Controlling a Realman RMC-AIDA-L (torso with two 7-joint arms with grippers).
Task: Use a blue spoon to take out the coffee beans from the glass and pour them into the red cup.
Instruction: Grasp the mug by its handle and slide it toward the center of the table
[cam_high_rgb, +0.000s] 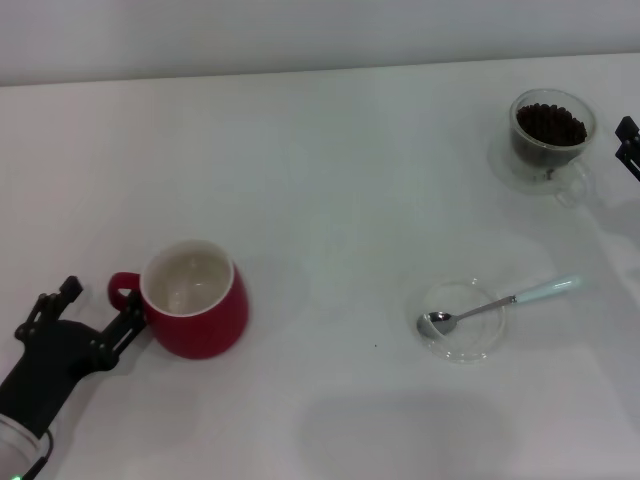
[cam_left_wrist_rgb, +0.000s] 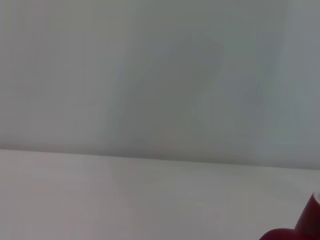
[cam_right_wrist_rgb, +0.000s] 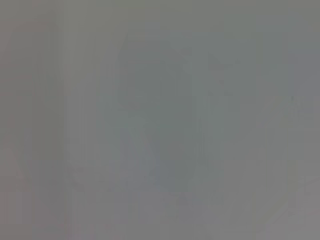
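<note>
Reaching in from the near left, the left gripper (cam_high_rgb: 95, 310) sits spread around the red cup's (cam_high_rgb: 197, 298) handle on the white counter (cam_high_rgb: 330, 200), the blue spoon (cam_high_rgb: 500, 303) lies across a glass saucer (cam_high_rgb: 462, 320) to the right, and farthest off the glass (cam_high_rgb: 550, 140) of coffee beans (cam_high_rgb: 551, 124) stands beside the right gripper (cam_high_rgb: 629, 146), whose state I cannot tell.
</note>
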